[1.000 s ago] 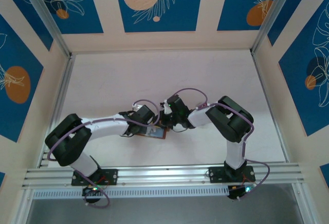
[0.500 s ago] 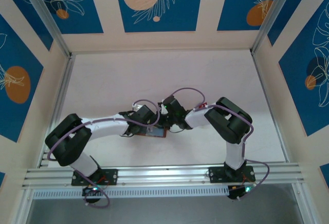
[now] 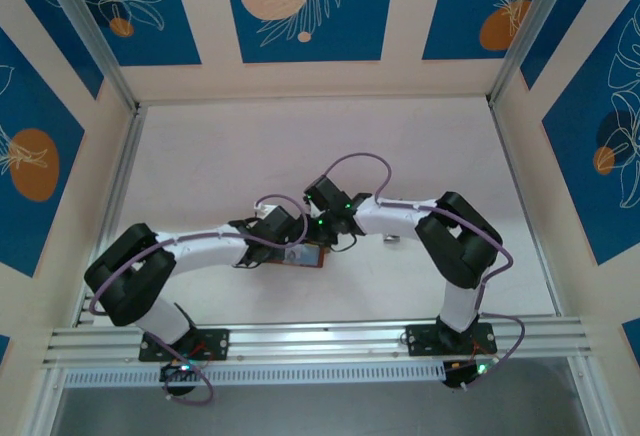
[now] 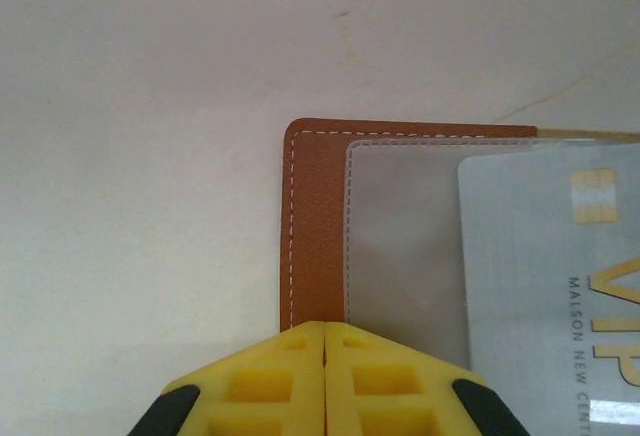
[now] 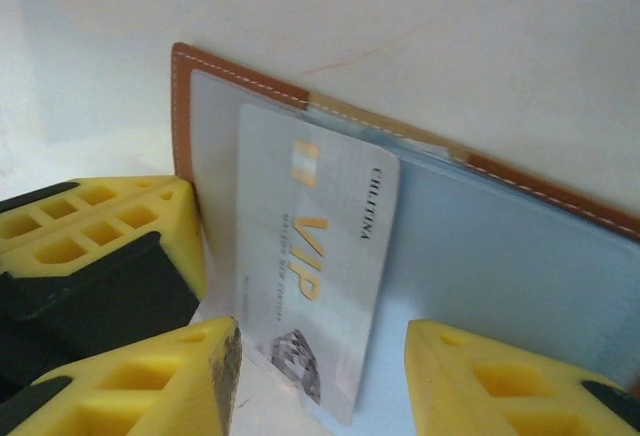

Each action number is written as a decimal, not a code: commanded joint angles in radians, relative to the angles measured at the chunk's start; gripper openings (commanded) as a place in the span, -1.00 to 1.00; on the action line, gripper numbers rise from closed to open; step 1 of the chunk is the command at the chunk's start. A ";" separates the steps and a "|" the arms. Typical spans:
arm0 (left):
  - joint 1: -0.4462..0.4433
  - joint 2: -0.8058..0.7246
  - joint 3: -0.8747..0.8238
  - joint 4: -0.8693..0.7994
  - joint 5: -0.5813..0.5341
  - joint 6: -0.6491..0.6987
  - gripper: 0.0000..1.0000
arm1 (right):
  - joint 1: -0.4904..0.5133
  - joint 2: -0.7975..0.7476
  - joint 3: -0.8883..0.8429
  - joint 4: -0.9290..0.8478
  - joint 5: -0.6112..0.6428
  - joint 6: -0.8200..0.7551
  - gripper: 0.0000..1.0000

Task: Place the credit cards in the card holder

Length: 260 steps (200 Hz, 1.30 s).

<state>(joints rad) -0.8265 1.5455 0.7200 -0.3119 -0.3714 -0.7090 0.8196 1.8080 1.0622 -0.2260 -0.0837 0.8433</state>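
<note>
Right gripper (image 5: 320,356), fingers spread wide, is straddling the silver credit card (image 5: 320,246) lying on the clear pocket of the open card holder (image 4: 315,216), while the closed left gripper (image 4: 325,356) is pinning the holder's edge. Insertion appears to be underway, and the card likely needs sliding deeper.

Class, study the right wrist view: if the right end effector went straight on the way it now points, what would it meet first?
The right end effector would probably meet the silver VIP card, lying on the opened card holder just ahead; depth is unclear.
</note>
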 commanded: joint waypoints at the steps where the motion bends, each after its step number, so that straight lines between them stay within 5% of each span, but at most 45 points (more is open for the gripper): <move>1: -0.001 0.065 -0.060 0.012 0.144 -0.032 -0.87 | 0.017 -0.030 0.028 -0.206 0.086 -0.047 -0.16; 79: -0.001 0.067 -0.066 0.020 0.145 -0.029 -0.87 | 0.064 0.008 0.166 -0.322 0.206 -0.105 -1.00; 260: -0.001 0.059 -0.075 0.026 0.147 -0.024 -0.86 | 0.081 0.149 0.270 -0.329 0.166 -0.110 -1.00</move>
<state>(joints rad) -0.8265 1.5387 0.7033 -0.2901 -0.3714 -0.7269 0.8856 1.9358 1.2984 -0.5621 0.1234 0.7391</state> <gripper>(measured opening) 0.068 0.050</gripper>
